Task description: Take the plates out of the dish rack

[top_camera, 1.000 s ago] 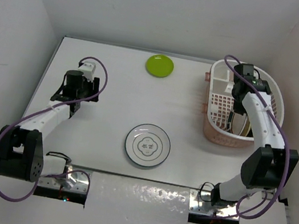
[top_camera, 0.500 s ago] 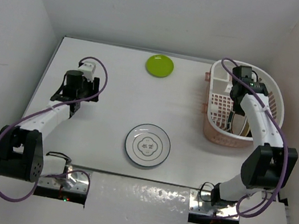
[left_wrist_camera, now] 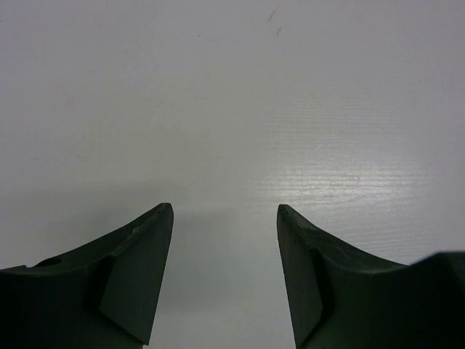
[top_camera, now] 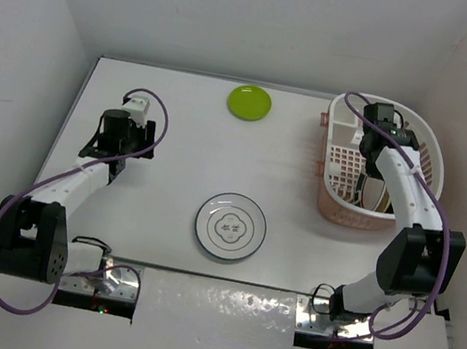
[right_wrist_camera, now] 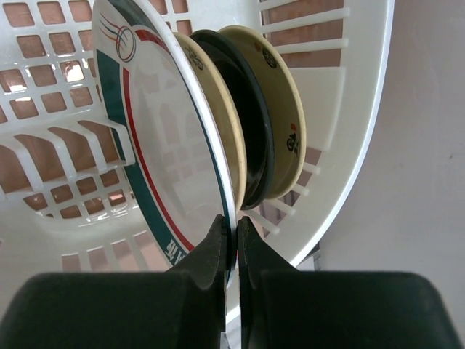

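Observation:
The white dish rack (top_camera: 337,161) on its pink base stands at the far right. In the right wrist view a white plate with a green-red rim (right_wrist_camera: 167,145) stands on edge in the dish rack (right_wrist_camera: 349,145). My right gripper (right_wrist_camera: 233,224) is shut on that plate's lower rim; from above, this gripper (top_camera: 371,155) reaches down into the basket. A tan plate (right_wrist_camera: 218,109) stands right behind it, then a dark dish and another tan plate. A lime-green plate (top_camera: 250,101) lies at the table's far middle. A white dark-rimmed plate (top_camera: 231,226) lies near the front centre. My left gripper (left_wrist_camera: 225,211) is open over bare table.
From above, the left gripper (top_camera: 119,144) hovers at the table's left side, far from both plates lying flat. The enclosure's right wall rises close beside the rack. White walls close in the table on the left and at the back.
The right jaws have closed onto the rim of the green-red plate, after the right wrist shifted slightly inside the rack. The left arm has stayed still.

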Controlling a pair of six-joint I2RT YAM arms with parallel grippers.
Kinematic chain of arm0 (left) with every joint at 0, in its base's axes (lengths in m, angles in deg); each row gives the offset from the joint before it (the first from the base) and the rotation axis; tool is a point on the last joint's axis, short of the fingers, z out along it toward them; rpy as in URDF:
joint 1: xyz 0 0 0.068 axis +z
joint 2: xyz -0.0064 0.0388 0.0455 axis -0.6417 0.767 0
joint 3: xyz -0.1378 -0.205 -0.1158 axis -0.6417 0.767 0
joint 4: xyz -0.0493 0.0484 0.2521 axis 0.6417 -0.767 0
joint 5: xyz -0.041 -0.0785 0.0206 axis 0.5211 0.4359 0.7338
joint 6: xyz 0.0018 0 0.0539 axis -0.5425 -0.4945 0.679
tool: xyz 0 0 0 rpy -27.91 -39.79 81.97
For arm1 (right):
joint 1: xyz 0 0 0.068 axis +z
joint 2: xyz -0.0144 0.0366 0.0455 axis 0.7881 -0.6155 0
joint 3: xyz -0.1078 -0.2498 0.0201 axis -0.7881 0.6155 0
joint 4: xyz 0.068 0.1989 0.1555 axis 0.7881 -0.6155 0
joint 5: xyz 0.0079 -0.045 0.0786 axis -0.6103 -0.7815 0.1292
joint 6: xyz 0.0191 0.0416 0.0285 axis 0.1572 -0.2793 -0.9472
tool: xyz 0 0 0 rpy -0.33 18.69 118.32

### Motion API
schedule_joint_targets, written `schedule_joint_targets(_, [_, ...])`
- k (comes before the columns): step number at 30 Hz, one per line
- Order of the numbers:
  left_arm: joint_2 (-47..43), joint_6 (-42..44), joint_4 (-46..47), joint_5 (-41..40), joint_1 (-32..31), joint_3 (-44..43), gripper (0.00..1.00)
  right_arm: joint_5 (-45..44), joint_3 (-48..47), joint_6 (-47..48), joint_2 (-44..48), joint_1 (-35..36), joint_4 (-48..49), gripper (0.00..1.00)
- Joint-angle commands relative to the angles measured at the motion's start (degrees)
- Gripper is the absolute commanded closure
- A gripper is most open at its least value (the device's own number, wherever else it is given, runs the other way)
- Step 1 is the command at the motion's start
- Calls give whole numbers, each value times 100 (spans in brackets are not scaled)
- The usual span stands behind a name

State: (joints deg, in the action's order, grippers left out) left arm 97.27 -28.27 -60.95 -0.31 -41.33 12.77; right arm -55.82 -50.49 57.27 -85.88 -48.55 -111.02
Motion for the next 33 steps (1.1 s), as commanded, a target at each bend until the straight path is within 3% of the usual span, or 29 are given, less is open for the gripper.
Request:
schedule_joint_targets(1, [-102, 44, 205, -7, -44, 13, 43, -164, -128, 216, 419, -21, 184, 100])
schedule_joint_targets(11, [-49, 71, 222, 28, -44, -13, 43, -550, -462, 1007, 1060, 31, 659, 100])
schedule_joint_targets(15, [-40, 71, 205, 28, -35, -31, 43, -79, -1399, 510, 1166, 31, 510, 100])
schedule_joint_targets(20, [-5, 44, 213, 37, -35, -66, 43, 2091, -1685, -257, 1587, 31, 1193, 100])
schedule_joint_targets(22, [-14, 36, 231, 37, -44, -66, 43, 2977, -1282, -738, 1728, 40, 1597, 100])
schedule_joint_targets(23, [-14, 27, 240, 46, -35, -66, 43, 4052, -915, -985, 1790, 49, 1999, 100])
schedule_joint_targets(26, [-23, 27, 249, 11, -44, -66, 43, 5718, -368, -892, 1659, 487, 2399, 100])
schedule_joint_targets(30, [-40, 62, 214, -16, -44, -74, 43, 6206, -270, -320, 931, 1506, 1601, 100])
schedule_joint_targets(33, [-32, 62, 222, -7, -44, -66, 43, 6761, -50, -311, 553, 1762, 1459, 100])
